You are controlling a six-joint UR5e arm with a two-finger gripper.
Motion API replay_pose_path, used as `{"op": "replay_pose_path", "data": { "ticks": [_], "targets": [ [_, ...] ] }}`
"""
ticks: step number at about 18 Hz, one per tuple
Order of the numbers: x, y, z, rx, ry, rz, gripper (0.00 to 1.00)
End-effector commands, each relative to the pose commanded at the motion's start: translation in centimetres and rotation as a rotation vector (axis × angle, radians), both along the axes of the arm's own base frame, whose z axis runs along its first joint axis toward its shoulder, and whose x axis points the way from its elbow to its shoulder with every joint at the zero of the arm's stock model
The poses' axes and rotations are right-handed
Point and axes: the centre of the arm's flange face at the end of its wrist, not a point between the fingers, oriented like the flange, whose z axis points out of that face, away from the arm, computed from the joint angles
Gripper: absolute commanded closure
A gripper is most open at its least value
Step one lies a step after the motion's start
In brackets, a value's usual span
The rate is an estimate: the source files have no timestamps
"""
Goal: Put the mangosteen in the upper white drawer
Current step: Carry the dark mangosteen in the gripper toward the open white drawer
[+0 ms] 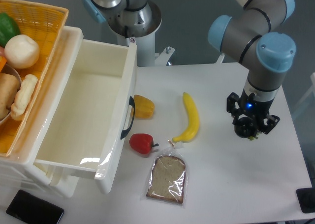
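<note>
One arm, end effector (pixel 250 127) at right side of the tabletop (pixel 221 184), fingers clamped on the mangosteen (pixel 244 130), dark round fruit, bit of green showing at its lower edge. Can't tell if the fruit touches the surface or is above it. Upper white drawer (pixel 83 111) pulled open at left, black handle (pixel 129 118) facing right, interior bare. Between end effector and drawer: banana (pixel 190 118), yellow pepper (pixel 143 106) right by the handle, red pepper (pixel 141 143) just beside the drawer front, bagged bread slice (pixel 167 178) below the banana tip. Bare tabletop around the end effector, right edge near. Yellow wicker basket (pixel 47 17) with food sits above the drawer, far left. Black phone (pixel 33 208) at bottom-left corner.
</note>
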Motion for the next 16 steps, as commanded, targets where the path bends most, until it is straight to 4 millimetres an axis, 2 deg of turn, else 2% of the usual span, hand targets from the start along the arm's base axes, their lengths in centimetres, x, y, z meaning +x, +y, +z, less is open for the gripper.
{"op": "replay_pose_path", "data": {
  "ticks": [6,9,16],
  "targets": [
    [0.4,0.0,1.1,0.011,0.01,-0.002,0.87],
    [1.4,0.6,1.9,0.032,0.004,-0.013,0.87],
    [8.6,1.1,9.5,0.296,-0.05,-0.029,0.87]
  ]
}}
